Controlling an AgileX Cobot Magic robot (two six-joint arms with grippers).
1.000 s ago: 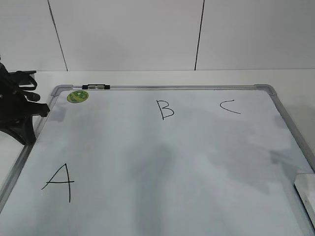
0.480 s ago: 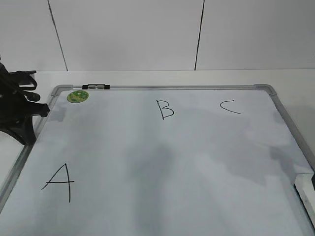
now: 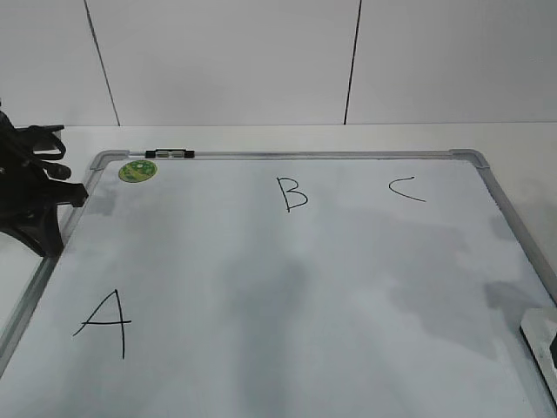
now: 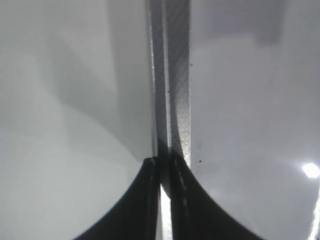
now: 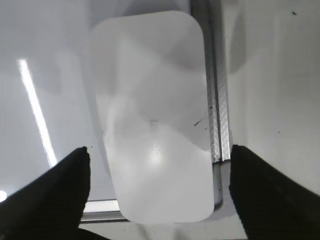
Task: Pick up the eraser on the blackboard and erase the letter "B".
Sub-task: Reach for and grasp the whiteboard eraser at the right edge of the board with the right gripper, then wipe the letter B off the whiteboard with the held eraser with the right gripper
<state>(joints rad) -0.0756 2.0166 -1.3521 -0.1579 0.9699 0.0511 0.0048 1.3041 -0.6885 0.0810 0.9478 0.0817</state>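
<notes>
The blackboard (image 3: 287, 287) is a white board with a silver frame, lying flat. The letter "B" (image 3: 291, 193) is near its far edge, between "A" (image 3: 106, 322) and "C" (image 3: 406, 189). The eraser (image 3: 541, 331) is a white block at the board's near right corner, cut off by the picture's edge. In the right wrist view the eraser (image 5: 152, 100) lies beside the frame. My right gripper (image 5: 159, 165) is open, with one jaw on each side of the eraser and clear of it. My left gripper (image 4: 164, 162) is shut and empty over the board's left frame (image 4: 172, 100). It also shows in the exterior view (image 3: 77, 196).
A round green sticker (image 3: 137, 171) and a black-and-silver clip (image 3: 170, 154) are at the board's far left corner. The left arm's black body (image 3: 30, 205) stands at the board's left edge. A white wall rises behind the table.
The shadow on the board's right side has shifted. A dark part of the right gripper showed at the right edge half a second ago and still does. The left arm has not moved.
</notes>
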